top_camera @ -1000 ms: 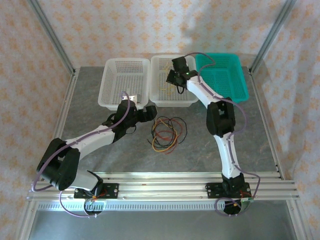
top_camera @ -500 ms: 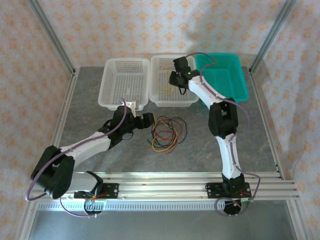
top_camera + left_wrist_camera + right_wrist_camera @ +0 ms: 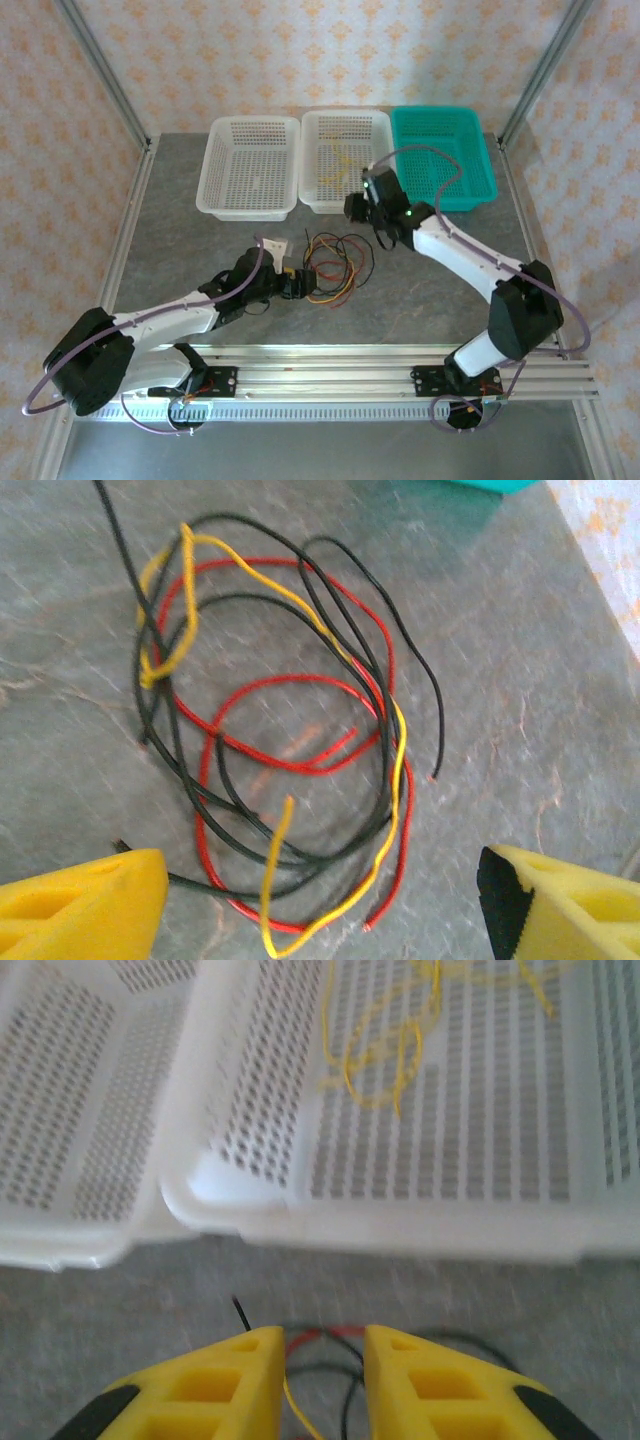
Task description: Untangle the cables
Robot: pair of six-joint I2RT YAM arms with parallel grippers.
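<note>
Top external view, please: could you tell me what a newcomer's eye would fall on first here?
Probably the tangle of red, yellow and black cables on the grey table, with the left claw open right beside it. Then the teal basket at the back right, next to the middle white basket, which holds a loose yellow cable, and the left white basket.

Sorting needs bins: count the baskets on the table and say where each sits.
3. One white basket at left, a second white basket in the middle holding a yellow cable, a teal basket at right, side by side along the table's far edge.
</note>
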